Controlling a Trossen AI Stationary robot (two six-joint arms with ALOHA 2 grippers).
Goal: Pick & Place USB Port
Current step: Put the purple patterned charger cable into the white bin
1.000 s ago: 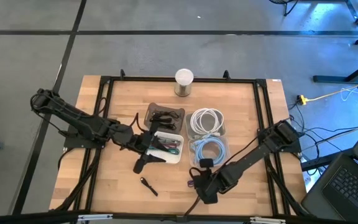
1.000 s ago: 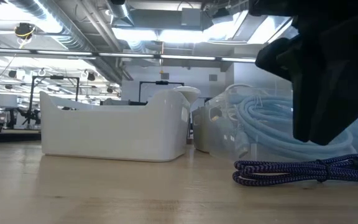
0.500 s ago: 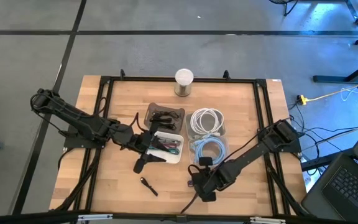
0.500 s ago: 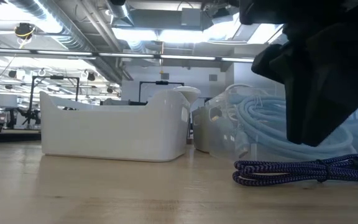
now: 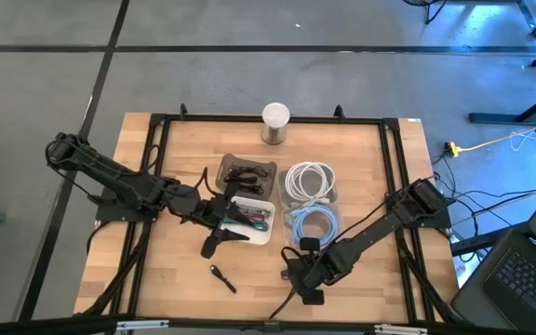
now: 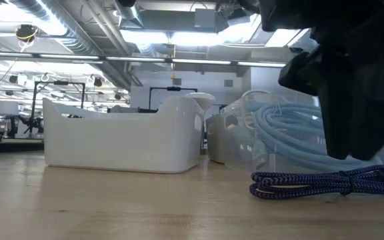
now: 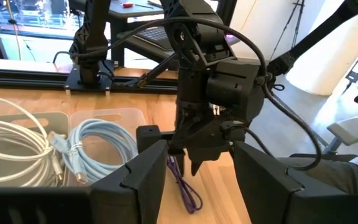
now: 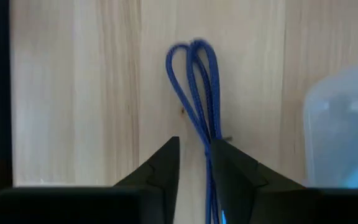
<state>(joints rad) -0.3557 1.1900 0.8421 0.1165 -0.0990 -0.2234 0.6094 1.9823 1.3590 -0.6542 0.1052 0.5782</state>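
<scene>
Step in hand: by my judgement, the pickup of the coiled blue cable, the USB lead of the task, which lies flat on the bench near its front edge.
Cable position: just in front of the clear tub holding a pale blue cable; in the low view it rests on the wood as a dark braided bundle, not lifted.
Right claw: low over the cable, fingers a narrow gap apart, the strands running beside and under one tip; I cannot tell whether they pinch the cable or only touch it.
Left claw: fingers apart, nothing between them, waiting beside the white bin and looking across at the right arm.
Doing it well: centre both strands in the gap before closing, since the bundle sits towards one finger and a loop could slip out.
Lift: probably straight up and slow, so that the trailing loops clear the tub's wall.
Risk: the tips may scrape the wood or catch a single strand and unroll the coil.
</scene>
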